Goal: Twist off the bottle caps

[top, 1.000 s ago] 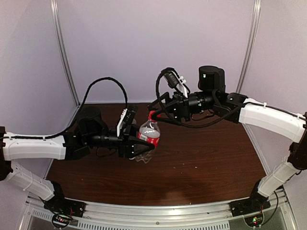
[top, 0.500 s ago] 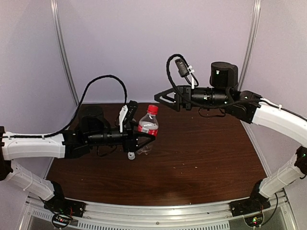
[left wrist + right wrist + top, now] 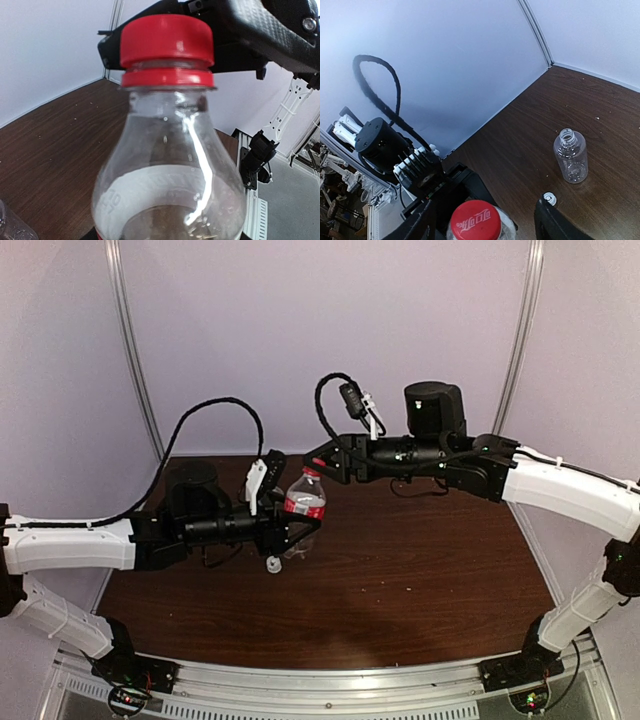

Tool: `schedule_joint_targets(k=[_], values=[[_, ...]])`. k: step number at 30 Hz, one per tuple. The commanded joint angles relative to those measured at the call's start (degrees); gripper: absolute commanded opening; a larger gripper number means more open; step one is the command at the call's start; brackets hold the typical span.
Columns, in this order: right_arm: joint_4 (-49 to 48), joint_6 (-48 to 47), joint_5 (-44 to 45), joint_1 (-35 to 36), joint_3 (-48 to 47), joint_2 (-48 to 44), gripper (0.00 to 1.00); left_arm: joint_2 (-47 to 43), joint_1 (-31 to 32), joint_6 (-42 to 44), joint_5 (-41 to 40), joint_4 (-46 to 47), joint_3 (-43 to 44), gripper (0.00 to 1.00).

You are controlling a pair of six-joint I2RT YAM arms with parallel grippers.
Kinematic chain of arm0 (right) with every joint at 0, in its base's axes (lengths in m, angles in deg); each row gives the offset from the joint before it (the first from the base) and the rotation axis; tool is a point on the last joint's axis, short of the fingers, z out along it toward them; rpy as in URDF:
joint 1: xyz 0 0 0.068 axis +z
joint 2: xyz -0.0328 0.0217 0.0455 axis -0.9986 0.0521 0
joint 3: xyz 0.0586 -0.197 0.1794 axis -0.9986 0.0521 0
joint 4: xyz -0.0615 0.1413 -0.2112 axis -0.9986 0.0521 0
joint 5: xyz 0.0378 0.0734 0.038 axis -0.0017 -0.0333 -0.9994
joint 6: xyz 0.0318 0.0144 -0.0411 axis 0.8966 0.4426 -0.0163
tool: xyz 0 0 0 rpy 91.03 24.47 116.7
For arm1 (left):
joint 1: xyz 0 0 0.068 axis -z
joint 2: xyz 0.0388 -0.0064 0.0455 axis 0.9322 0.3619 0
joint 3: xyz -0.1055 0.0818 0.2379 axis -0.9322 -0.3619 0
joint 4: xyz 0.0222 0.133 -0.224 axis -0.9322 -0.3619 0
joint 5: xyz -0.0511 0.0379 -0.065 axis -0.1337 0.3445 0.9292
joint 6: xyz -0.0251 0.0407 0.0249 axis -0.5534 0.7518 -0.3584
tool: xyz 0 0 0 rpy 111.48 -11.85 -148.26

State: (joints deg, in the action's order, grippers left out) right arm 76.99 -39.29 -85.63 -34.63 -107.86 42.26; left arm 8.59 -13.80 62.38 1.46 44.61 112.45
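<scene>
My left gripper [image 3: 306, 527] is shut on the red-label bottle [image 3: 303, 504] and holds it upright above the table. The bottle fills the left wrist view [image 3: 167, 170], its red cap [image 3: 166, 40] on its neck. My right gripper [image 3: 318, 460] is open and straddles the red cap [image 3: 475, 221]: its fingers [image 3: 420, 225] stand on either side, apart from the cap. The plain bottle [image 3: 571, 156] stands open on the table, with the white cap [image 3: 549, 198] lying beside it. The white cap also shows in the top view [image 3: 273, 564].
The brown table [image 3: 420, 570] has white walls at the back and sides. A black cable loops above my left arm [image 3: 215, 410]. The plain bottle stands just below and behind the held bottle [image 3: 296, 552].
The right gripper left the red cap, drew back up and to the right, then came back and now straddles it. The left gripper brought the bottle more upright.
</scene>
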Motion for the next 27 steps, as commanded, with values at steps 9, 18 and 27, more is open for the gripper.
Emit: schedule_joint_targets(k=[9,18,27], values=[[-3.1,1.2,-1.2,0.9,-0.2,1.0,0.41,-2.4,0.3,1.6,-2.1,0.5,1.2,0.43],[-4.3,-0.7,-3.1,0.9,-0.1,0.5,0.20,-2.6,0.4,1.9,-2.4,0.5,1.0,0.43],[-4.5,-14.3,-16.6,-1.0,-0.6,0.6,0.12,-4.1,0.4,3.7,7.9,2.8,0.2,0.44]])
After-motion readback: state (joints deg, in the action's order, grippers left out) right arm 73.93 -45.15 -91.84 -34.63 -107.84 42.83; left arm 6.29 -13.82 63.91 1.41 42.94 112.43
